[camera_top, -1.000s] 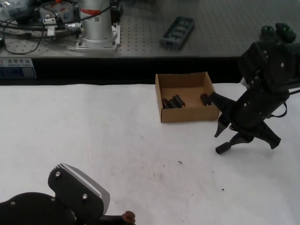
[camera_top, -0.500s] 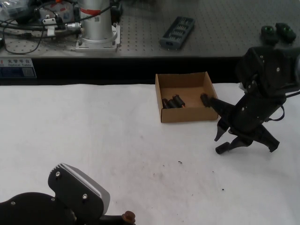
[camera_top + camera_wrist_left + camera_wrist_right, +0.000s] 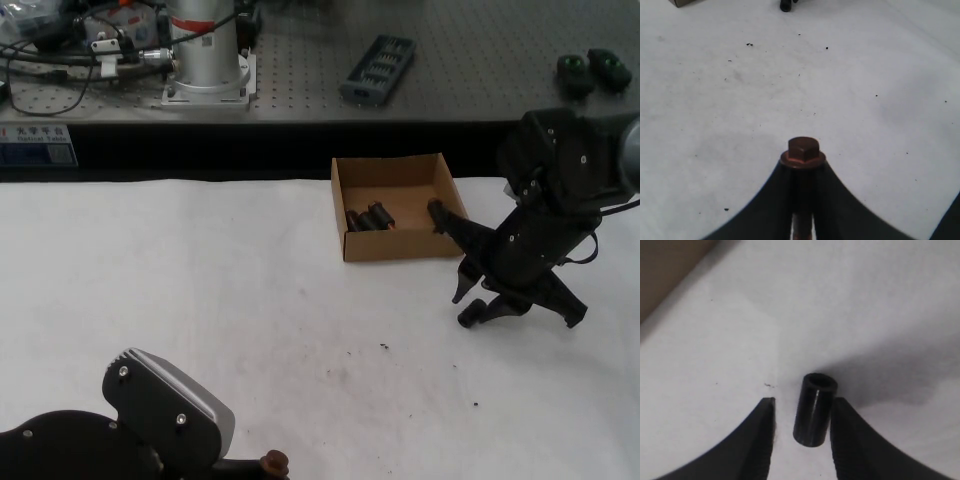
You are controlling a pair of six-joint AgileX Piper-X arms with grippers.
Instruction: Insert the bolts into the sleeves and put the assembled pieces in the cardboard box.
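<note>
At 5 o'clock from the box, a likely light, stiff, slick sleeve is straddled by the spread right gripper; mid-barrel grip advised. Bolt pinched in left gripper.

One bolt; one loose black sleeve; one cardboard box, holding four dark pieces (three bunched together, one apart, as far as can be made out); on the perforated table behind, two green-topped parts and one ribbed block
</note>
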